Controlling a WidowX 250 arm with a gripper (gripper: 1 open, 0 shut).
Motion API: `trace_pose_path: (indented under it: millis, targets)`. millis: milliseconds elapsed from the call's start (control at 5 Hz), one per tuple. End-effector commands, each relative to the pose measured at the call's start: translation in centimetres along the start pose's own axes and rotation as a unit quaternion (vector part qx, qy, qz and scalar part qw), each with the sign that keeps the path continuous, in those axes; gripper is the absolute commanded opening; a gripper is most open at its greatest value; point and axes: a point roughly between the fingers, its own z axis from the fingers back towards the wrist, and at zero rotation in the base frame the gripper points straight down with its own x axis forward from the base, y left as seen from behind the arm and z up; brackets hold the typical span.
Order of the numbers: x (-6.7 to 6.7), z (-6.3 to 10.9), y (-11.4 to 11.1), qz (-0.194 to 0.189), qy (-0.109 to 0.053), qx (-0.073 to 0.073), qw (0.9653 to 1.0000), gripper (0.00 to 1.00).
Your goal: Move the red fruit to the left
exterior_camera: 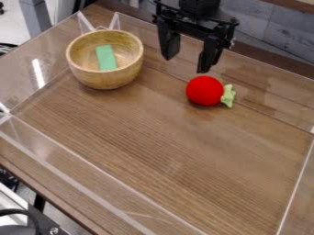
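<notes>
The red fruit is a small round toy with a light green leafy stub on its right side, lying on the wooden table right of centre. My gripper hangs just behind and slightly left of it, pointing down. Its two black fingers are spread apart with nothing between them. The gripper is open and does not touch the fruit.
A wooden bowl with a flat green piece inside stands at the back left. Clear plastic walls ring the table on all sides.
</notes>
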Motion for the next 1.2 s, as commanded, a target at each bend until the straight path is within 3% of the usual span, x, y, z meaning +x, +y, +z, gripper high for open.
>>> trace_pose_path:
  millis: [0,200,400,1000]
  targets:
    - [0.4,-1.8,-0.4,-0.013,-0.001,0.0,0.9999,1.0]
    - [1.1,-2.9,-1.0,-0.038,-0.004,0.002,0.9993,1.0]
    - [1.7,-2.8,-1.6,-0.057,-0.018,0.005,0.9982,1.0]
    - [2.9,-4.4,-0.9,-0.089,-0.034,0.009,0.9954,1.0]
